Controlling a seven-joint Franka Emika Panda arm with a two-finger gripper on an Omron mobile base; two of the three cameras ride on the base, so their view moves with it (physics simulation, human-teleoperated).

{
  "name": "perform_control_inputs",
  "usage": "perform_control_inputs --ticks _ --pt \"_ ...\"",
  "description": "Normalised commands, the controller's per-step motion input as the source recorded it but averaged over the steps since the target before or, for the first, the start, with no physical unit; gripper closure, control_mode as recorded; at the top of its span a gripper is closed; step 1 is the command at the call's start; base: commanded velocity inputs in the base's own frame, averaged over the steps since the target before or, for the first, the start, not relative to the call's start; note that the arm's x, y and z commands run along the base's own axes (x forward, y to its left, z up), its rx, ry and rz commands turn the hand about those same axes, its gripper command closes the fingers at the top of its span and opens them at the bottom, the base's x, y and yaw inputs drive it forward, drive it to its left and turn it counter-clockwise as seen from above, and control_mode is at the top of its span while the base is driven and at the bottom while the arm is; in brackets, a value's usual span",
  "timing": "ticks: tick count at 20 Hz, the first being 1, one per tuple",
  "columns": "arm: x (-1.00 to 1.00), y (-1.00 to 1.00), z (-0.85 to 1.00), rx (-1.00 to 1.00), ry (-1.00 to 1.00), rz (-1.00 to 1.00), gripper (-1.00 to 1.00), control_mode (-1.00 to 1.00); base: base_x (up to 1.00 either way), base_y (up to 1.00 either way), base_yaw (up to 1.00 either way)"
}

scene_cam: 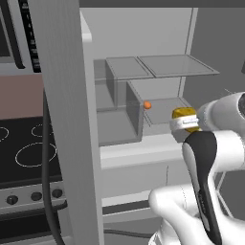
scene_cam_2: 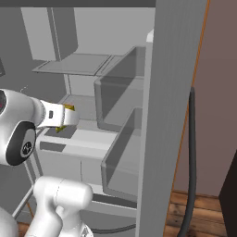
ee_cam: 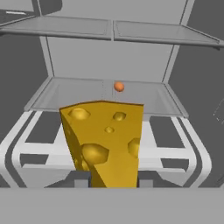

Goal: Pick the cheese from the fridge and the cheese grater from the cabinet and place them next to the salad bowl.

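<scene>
Here the two-finger gripper [ee_cam: 113,181] on the white arm is nearly closed around the yellow-orange holed wedge of cheese [ee_cam: 105,142], which stands upright between its dark finger tips [ee_cam: 80,179] and hides most of them in the hand view. The cheese [scene_cam: 184,117] sits right at the hand, just inside the open front of the tall grey-white fridge [scene_cam: 143,38]. Beyond the hand, well past the cheese, a tiny orange ball [ee_cam: 118,86] rests on a clear glass shelf [ee_cam: 78,94] near the pale back wall (it shows small and sharp). Above the hand another glass shelf [ee_cam: 162,33] spans the interior. To the hand's left, past the thick grey fridge side wall [scene_cam: 72,119], lies a black stove top [scene_cam: 24,153].
</scene>
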Motion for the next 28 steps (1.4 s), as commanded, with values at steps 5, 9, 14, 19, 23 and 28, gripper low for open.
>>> perform_control_inputs --ticks 5,9,14,19,23,28 --pt "-0.35 0.04 0.0 0.0 0.0 0.0 1.0 -1.0 0.0 0.0 0.0" --pt "0.0 0.0 0.0 0.0 -0.05 0.0 1.0 -1.0 0.0 0.0 0.0" --pt "-0.14 0.0 0.0 0.0 -0.01 0.0 1.0 1.0 -0.37 0.02 0.0" --pt "0.0 0.0 0.0 0.0 0.0 0.0 1.0 1.0 -1.0 0.0 -0.07" --pt "0.0 0.0 0.0 0.0 0.0 0.0 1.0 1.0 -1.0 0.0 -0.02" --pt "0.0 0.0 0.0 0.0 0.0 0.0 1.0 1.0 -1.0 0.03 0.0"
